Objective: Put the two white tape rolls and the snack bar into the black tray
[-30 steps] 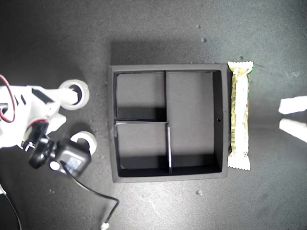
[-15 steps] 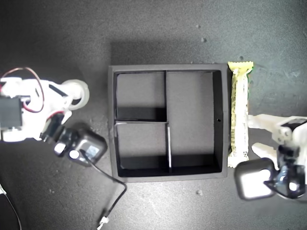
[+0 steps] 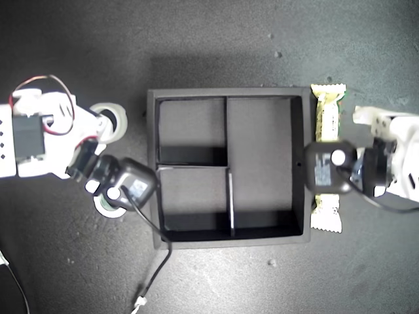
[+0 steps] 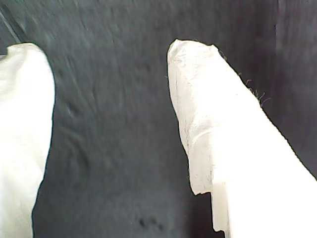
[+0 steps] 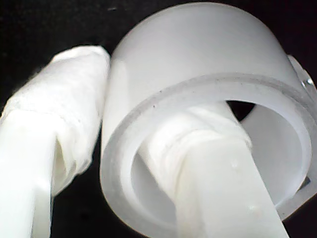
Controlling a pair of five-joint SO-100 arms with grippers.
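1. At the exterior view's left side, my second gripper (image 5: 143,94) had one finger through the hole of a tape roll (image 5: 198,49) and the other against its outer face, so the roll's wall was pinched between them.
2. This was probably the roll (image 3: 116,118) peeking out beside that arm, well apart from the black tray (image 3: 229,93). The other tape roll (image 3: 105,209) lay mostly hidden under the wrist camera, near the tray's outer wall.
3. You could expect the roll to be light and stiff, with a smooth, rather slippery face. The wall pinch suited it, though a thin ring can swing on two fingers, so a level carry would have been wise.
4. The snack bar (image 3: 327,104) lay flat along the tray's outer wall at the exterior view's right, just beside it. Its middle was covered by an arm (image 3: 393,163).
5. The bar looked light, with a crinkly, slick wrapper and perhaps a breakable filling. I would have taken it across its narrow width near the middle, gently, and not by the crimped ends.
6. My first gripper (image 4: 106,54) had its fingers wide apart with only dark mat between them. The bar did not show there.
7. The dark mat (image 3: 216,39) looked matte and slightly grainy, with a few crumbs. All three tray compartments looked bare, and the long one seemed to fit the bar.
8. A loose cable (image 3: 154,261) trailed past the tray's near corner and could have snagged.
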